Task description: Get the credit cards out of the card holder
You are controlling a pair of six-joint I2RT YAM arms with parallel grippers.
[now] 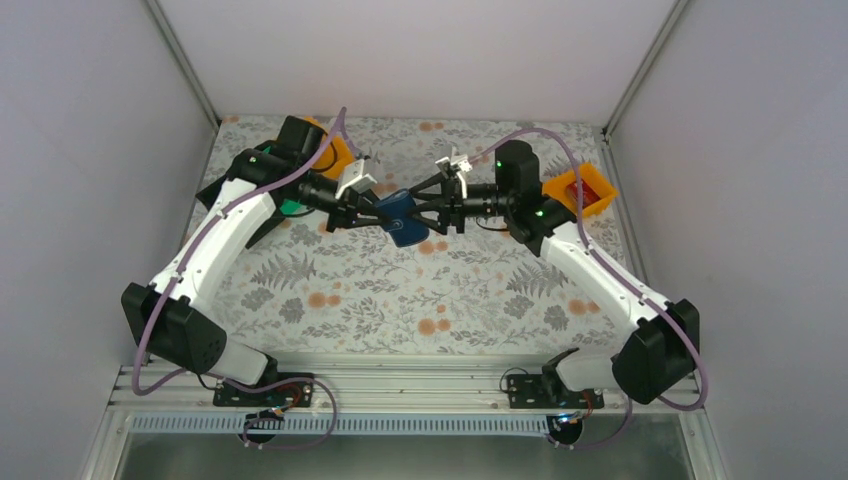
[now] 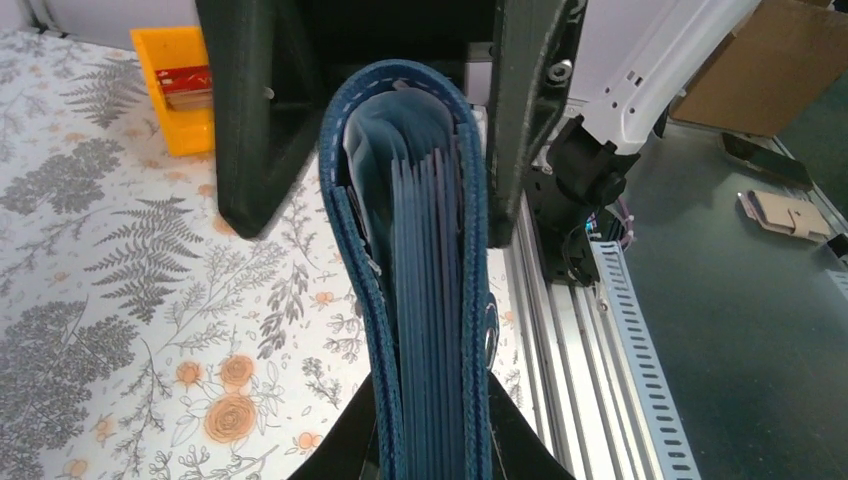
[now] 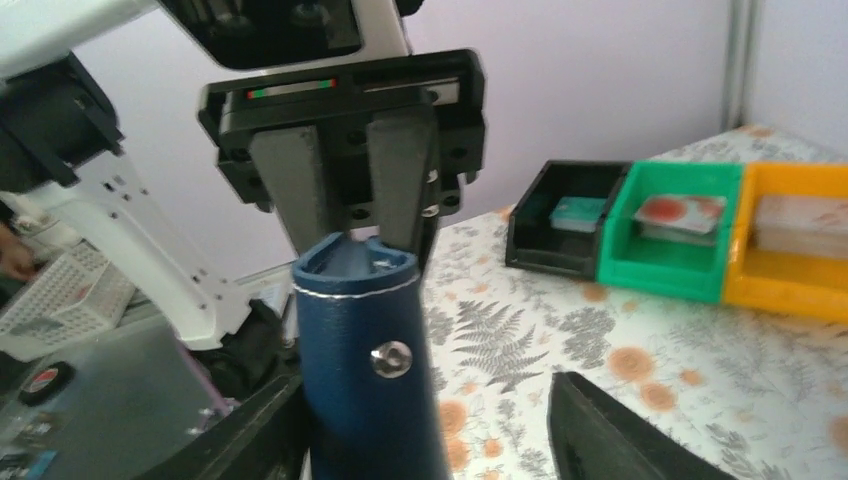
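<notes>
The dark navy bifold card holder (image 3: 365, 370), folded shut, is held in the air over the middle of the table, between the two arms. Its outer face carries one round metal snap stud (image 3: 390, 360), and pale stitching runs along its edge.

The left gripper (image 3: 352, 215) has its jaws clamped on one end of the card holder, one finger on each outer face. The right gripper (image 1: 430, 213) has its jaws apart and straddles the opposite end. One of its fingers (image 2: 520, 120) lies against or just beside the holder, and the other stands clear of it.

The holder's open edge shows a stack of lighter blue inner pockets (image 2: 430, 300). Whether any of them holds a card cannot be told.

Four open plastic bins stand on the floral-printed table (image 1: 400, 300). Three form a row at the far left: a black bin (image 3: 545, 250), a green bin (image 3: 660, 270) and a left orange bin (image 3: 790, 285). The right orange bin (image 2: 185, 130) stands alone at the far right.

The credit cards (image 3: 680, 212) lie in the bins, at least one visible in each:
- Black bin: a bluish card.
- Green bin: a pale card with a reddish blotch.
- Left orange bin: a pale pinkish card.
- Right orange bin: a red card.

Any print on the cards is too blurred to read.
</notes>
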